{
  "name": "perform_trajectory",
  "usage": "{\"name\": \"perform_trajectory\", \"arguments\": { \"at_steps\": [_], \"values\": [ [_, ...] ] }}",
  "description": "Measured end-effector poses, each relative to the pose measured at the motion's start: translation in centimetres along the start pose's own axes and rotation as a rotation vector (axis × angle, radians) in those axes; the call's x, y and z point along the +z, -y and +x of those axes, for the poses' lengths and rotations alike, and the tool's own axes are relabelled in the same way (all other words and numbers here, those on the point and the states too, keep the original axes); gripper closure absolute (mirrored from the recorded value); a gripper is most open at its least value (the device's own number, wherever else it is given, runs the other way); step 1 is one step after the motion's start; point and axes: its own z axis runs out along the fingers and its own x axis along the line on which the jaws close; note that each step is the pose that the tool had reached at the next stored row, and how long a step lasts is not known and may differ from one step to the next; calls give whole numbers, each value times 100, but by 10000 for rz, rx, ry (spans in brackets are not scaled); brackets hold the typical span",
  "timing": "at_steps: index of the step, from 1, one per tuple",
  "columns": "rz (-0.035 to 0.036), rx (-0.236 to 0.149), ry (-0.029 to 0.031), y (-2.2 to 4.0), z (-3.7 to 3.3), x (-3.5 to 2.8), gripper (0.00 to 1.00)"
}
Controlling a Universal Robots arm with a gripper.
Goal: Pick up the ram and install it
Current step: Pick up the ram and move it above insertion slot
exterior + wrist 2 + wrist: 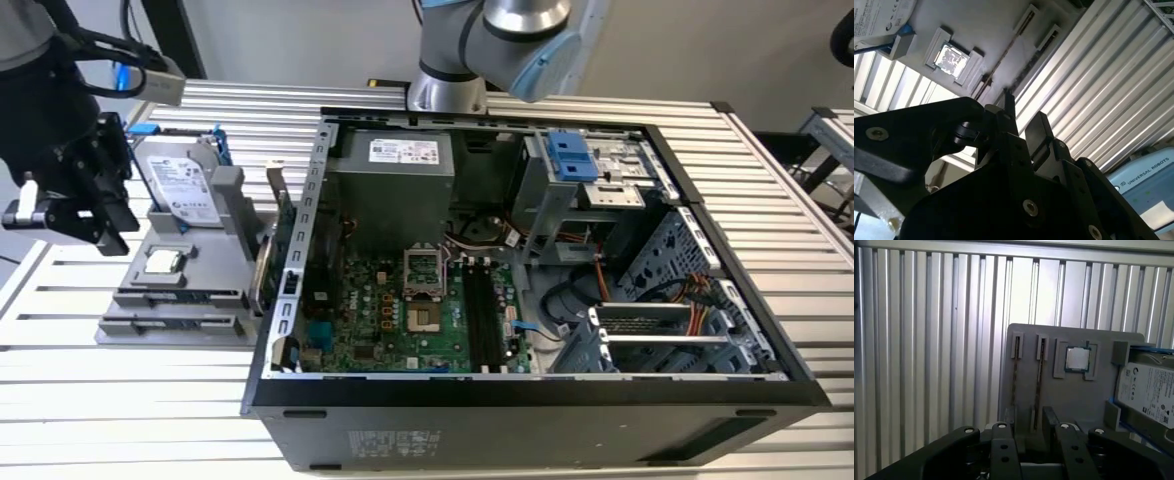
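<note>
Closest to the lens in the first wrist view is the black pincer point(1029, 421), and just past its fingertips the ram point(1040, 371) stands on edge as a thin dark strip in a narrow slot of the grey holder point(1074, 405). It is near the pincer but apart from it. A like strip point(1015, 372) sits in the neighbouring slot, on the side away from the square silver CPU chip point(1077, 359). Beyond the chip lies the hard drive point(1149, 395) with its white label. In the exterior view the holder stands at the exterior view's left of an open computer case point(534, 425), whose green motherboard point(400, 320) faces up. Both rest on a ribbed aluminium surface point(120, 400) of long parallel slats. The arm point(454, 60) rises from the far edge of that surface, with a plain grey wall point(307, 40) behind it. In the same view the pincer hangs over the holder's side that faces the exterior view's left, above the slats and clear of the case. In the second wrist view its two dark fingers point(1040, 125) point toward the holder's slots. They stand spread, with an open gap between them. They grip nothing and touch neither the holder nor the ram.
</note>
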Motion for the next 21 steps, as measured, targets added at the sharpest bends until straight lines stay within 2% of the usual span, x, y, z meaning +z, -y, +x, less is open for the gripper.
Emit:
{"name": "perform_trajectory", "arguments": {
  "at_steps": [2, 4, 8, 10, 15, 21],
  "values": [
    [-26, -1, 0, -7, 11, 30, 0],
    [-105, -2, 0, -16, 17, 47, 0],
    [-111, -2, -2, -16, 28, 118, 0],
    [-102, 8, -4, -19, 54, 154, 0],
    [25, 165, -7, -21, 97, 247, 0],
    [28, 187, -9, -6, 99, 355, 0]
  ]
}}
